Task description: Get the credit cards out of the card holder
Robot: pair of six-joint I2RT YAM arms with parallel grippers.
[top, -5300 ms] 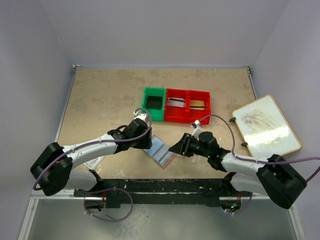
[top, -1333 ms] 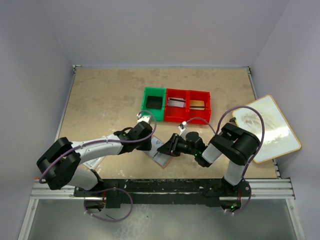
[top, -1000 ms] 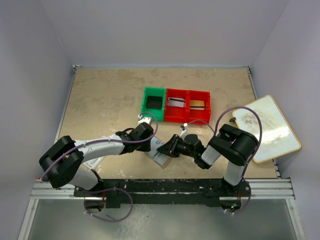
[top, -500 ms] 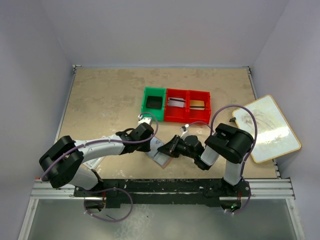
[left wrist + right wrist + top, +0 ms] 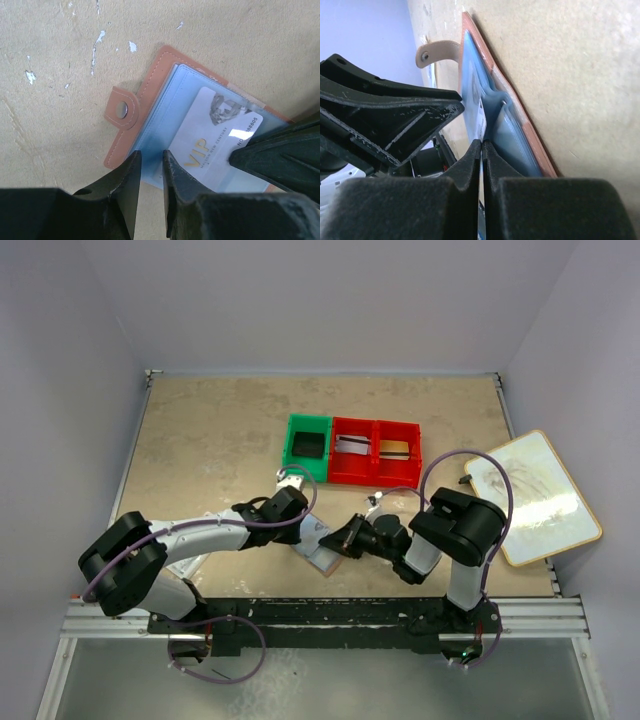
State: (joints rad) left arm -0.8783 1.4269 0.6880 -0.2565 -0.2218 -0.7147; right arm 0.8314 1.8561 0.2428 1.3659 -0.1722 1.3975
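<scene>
Matt leather-like card holder [image 5: 131, 122], glossy card [image 5: 215, 150]

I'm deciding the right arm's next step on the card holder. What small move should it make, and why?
Probably draw the right tool straight back: it is shut on the VIP card's edge, while the left tool pins the open card holder down.

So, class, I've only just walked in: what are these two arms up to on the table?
They are working on an open card holder lying flat near the front of the table. The left fingers press its blue-grey lining at one edge, pinning it down. The right fingers are shut on the edge of a white VIP card, which lies out of its pocket, on the lining. Three small bins wait behind.
</scene>
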